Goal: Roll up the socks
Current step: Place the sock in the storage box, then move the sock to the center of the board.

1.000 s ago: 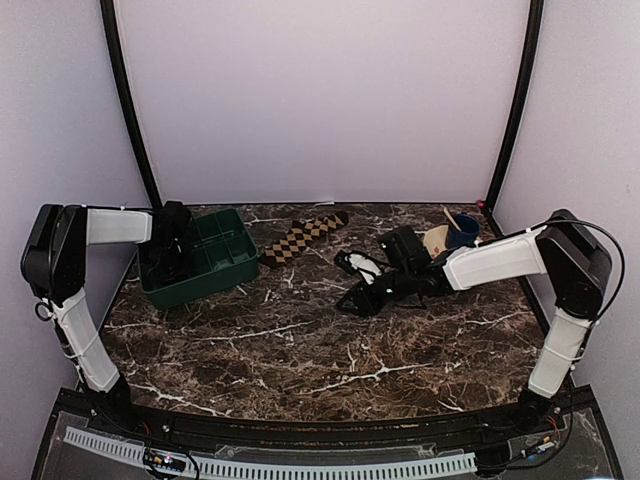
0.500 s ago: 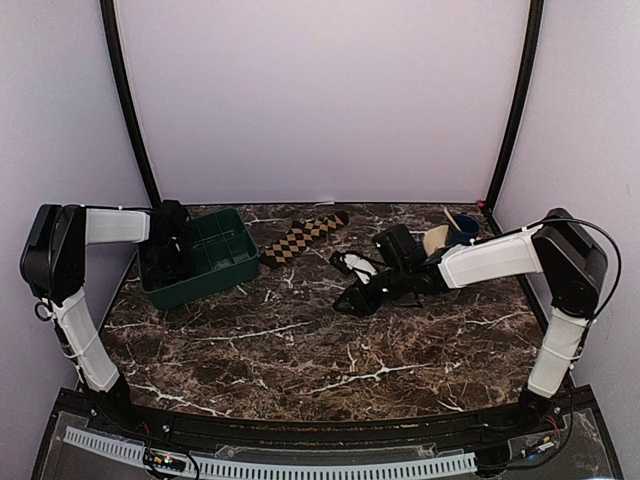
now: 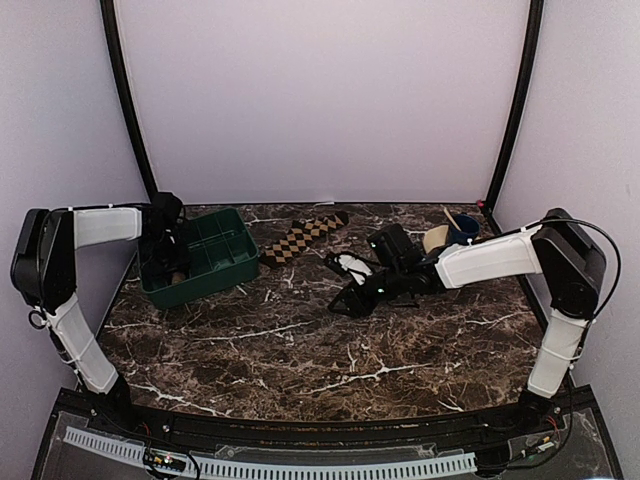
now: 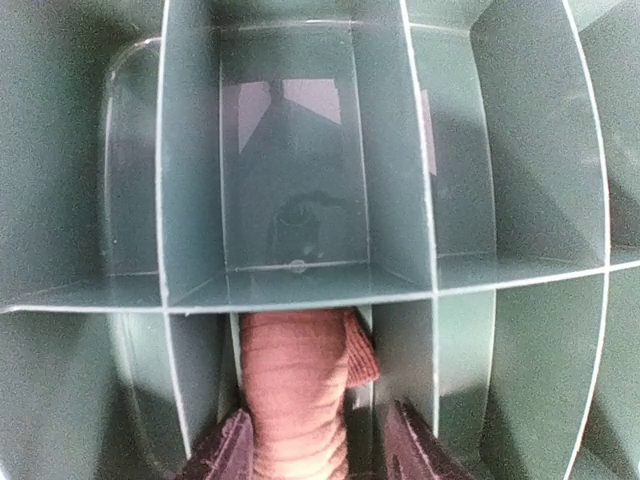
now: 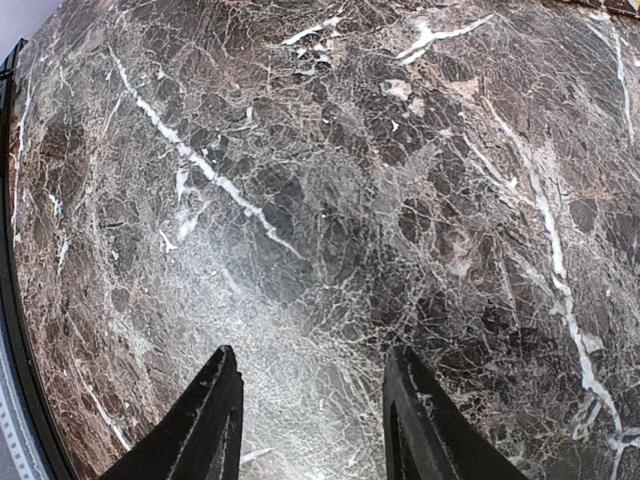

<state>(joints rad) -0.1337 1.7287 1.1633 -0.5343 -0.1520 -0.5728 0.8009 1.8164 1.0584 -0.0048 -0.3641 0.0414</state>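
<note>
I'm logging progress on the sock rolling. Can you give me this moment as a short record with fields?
sock one: rolled tan-brown fabric sock, inside a compartment of the green plastic divided tray
sock two: brown-and-black checkered fabric sock, flat and unrolled on the dark marble table, right of the tray
left hand: jaws apart, either side of the rolled sock
right hand: open, empty, over bare marble

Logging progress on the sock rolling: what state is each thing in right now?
Green tray: upright on the table.
Tan sock: rolled, inside one tray compartment.
Checkered sock: unrolled, flat on the table.
Blue cup: upright.
Left gripper: open, fingers either side of the tan sock.
Right gripper: open, empty, above the bare table.
</note>
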